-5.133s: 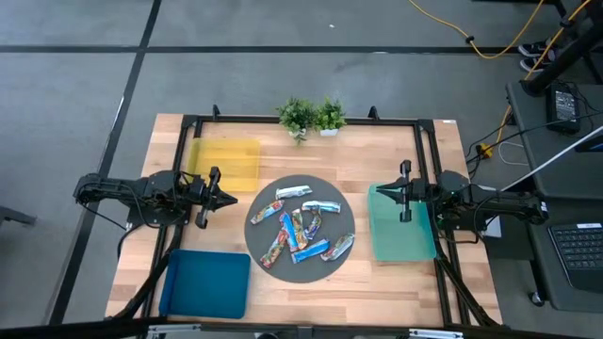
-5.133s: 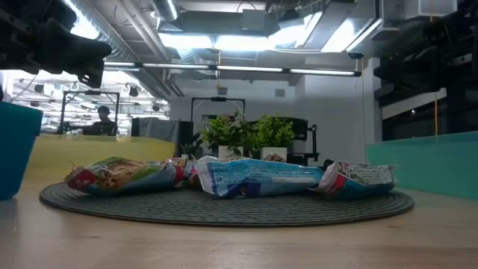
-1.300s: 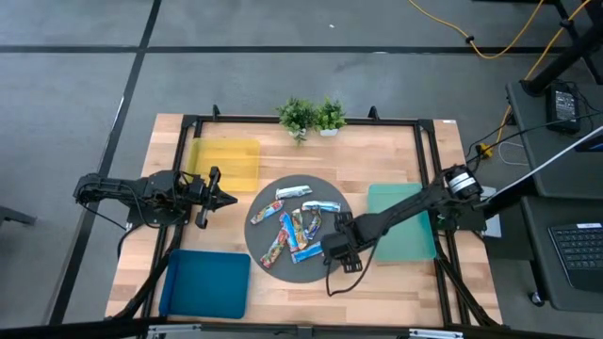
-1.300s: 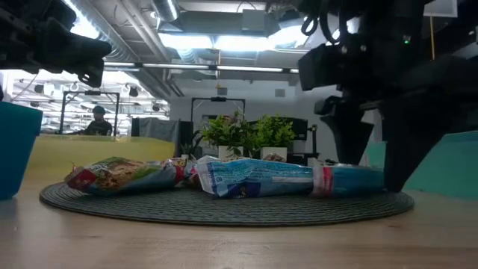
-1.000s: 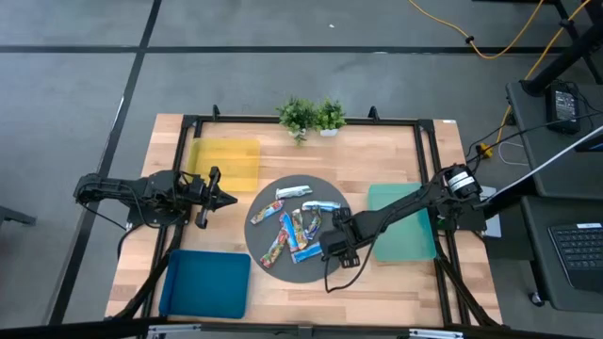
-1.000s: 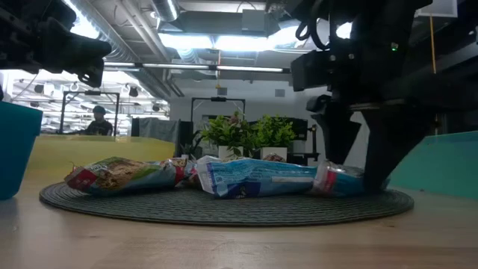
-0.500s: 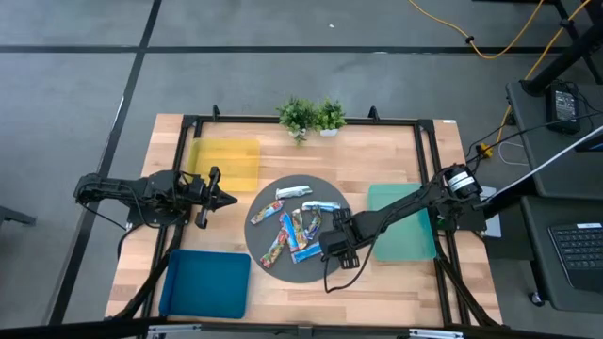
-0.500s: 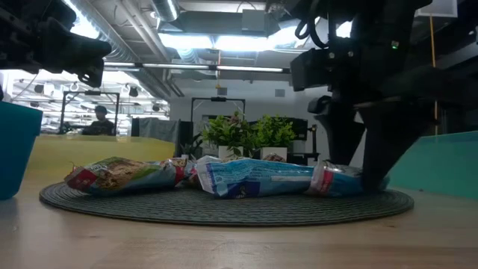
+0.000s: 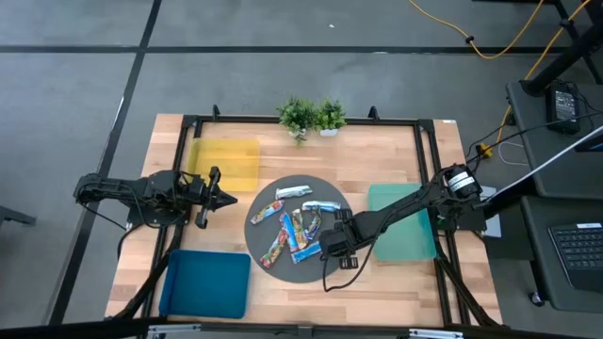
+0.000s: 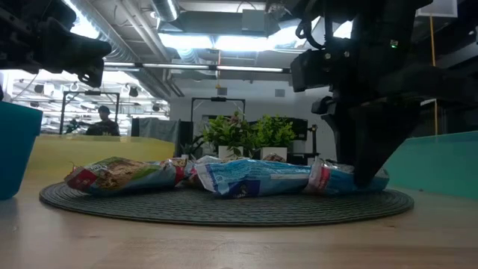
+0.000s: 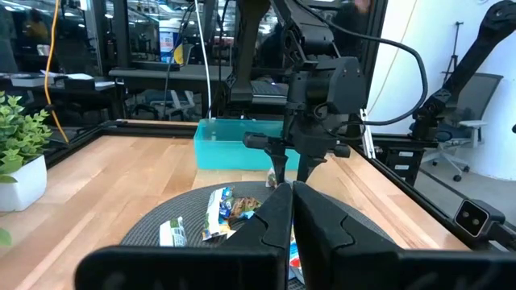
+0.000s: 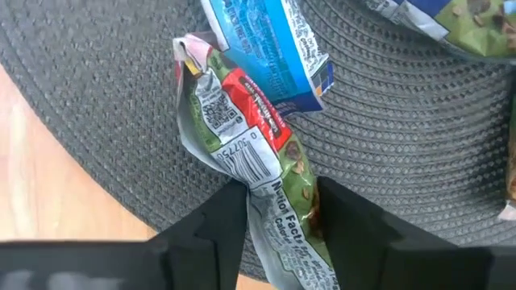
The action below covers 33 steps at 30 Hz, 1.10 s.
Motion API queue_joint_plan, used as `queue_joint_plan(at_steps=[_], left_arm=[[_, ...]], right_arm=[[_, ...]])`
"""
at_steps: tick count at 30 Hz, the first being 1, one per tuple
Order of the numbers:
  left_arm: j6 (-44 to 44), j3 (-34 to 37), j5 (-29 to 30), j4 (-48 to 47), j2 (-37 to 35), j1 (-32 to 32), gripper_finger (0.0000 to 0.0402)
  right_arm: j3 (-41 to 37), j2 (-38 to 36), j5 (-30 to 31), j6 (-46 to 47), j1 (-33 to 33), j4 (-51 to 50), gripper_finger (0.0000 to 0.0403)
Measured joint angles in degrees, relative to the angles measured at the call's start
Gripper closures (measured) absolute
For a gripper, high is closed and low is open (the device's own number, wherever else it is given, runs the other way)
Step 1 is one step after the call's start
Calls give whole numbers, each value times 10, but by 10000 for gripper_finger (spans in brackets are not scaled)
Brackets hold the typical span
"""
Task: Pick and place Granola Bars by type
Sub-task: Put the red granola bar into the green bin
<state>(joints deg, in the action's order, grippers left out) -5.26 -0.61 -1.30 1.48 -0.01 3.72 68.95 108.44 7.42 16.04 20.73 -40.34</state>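
Several granola bars in blue, silver and multicoloured wrappers lie on a round grey mat at the table's middle. At the mat's near right edge my right gripper points down and is shut on a silver bar with red and green print. That bar's far end lies beside a blue bar. In the low view this gripper stands on the rightmost bar. My left gripper waits shut and level over the table's left side. My right gripper pinches the silver bar between its two fingers, on the wrapper's long sides toward one end. The fingers come from above, pointing steeply down, and lie across the bar. The bar rests flat on the grey mat.
A yellow bin lies at the far left, a blue one at the near left and a green one at the right, under my right arm. Two small potted plants stand at the far edge.
My right gripper has come down from over the green bin to the mat's near right edge and has shut its fingers onto the silver bar, turning a long way. The bar has stayed on the mat.
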Motion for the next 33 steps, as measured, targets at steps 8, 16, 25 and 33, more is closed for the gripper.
queue_joint_plan(at_steps=[8,16,25,33], left_arm=[[0,0,0,0,0,0,394],[0,0,0,0,0,0,393],[0,0,0,0,0,0,393],[0,0,0,0,0,0,395]], right_arm=[[11,0,-43,20,1,-12,259],[107,-1,-28,29,1,-121,260],[211,-1,26,93,1,-268,260],[215,-1,27,92,1,-274,260]])
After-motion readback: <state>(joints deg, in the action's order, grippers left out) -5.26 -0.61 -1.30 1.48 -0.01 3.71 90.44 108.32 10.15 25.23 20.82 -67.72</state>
